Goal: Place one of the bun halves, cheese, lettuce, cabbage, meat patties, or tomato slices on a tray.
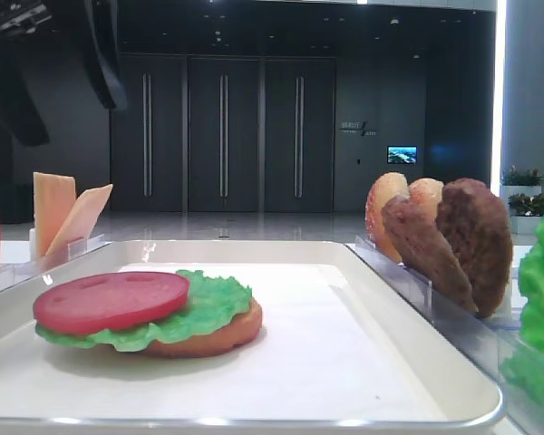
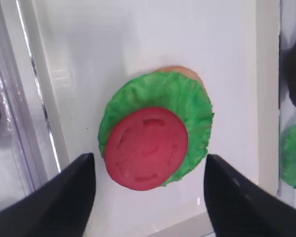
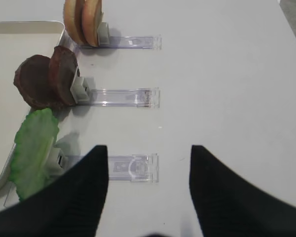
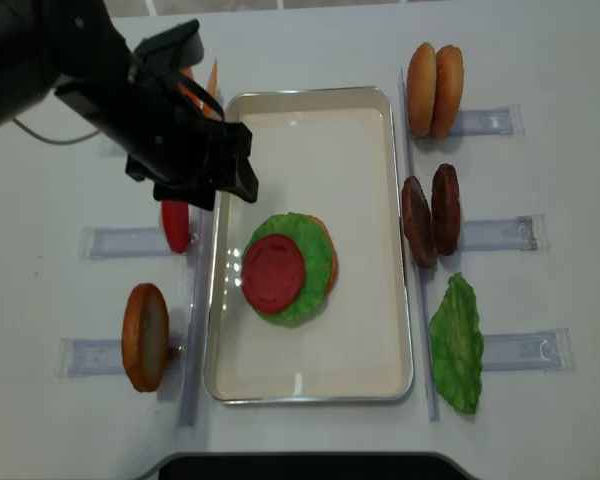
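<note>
Left fingers [image 2: 64, 197]: spread wide, nothing between them, no contact with any item.

Tomato slice [image 2: 145, 148]: flat on the stack, in the gap between the 2 left fingers and below them, apart from both. Seated on the lettuce [image 2: 187, 98], slightly off-centre, so a green ruffle shows on the far side. Lettuce in turn on 1 bun half [image 1: 227, 335], flat on the tray [image 2: 138, 39]. Stacked flat, widest face down, presumably for stability; slight lean to the left seen in the low front view.

Judged status: 3 layers in place on the tray; slice at rest without support, hence the wide stance for a clean lift clear.

Right fingers [image 3: 79, 197]: also set wide, nothing held, hanging above bare tabletop [image 3: 227, 74], probably parked out of the way.

Ahead of the right fingers: 3 clear racks [image 3: 133, 168], each keeping its items on edge for an easy pinch across the thin side:
- 2 bun halves [image 4: 435, 75], farthest
- 2 patties [image 4: 432, 215], middle
- 1 spare lettuce leaf [image 4: 457, 345], nearest

On the far side of the tray from the right fingers, beside the left fingers: cheese [image 1: 59, 213], 1 more tomato slice [image 4: 176, 225] and 1 bun half [image 4: 145, 335], also on edge.

Caution: possible shift of the top slice if brushed on withdrawal.
</note>
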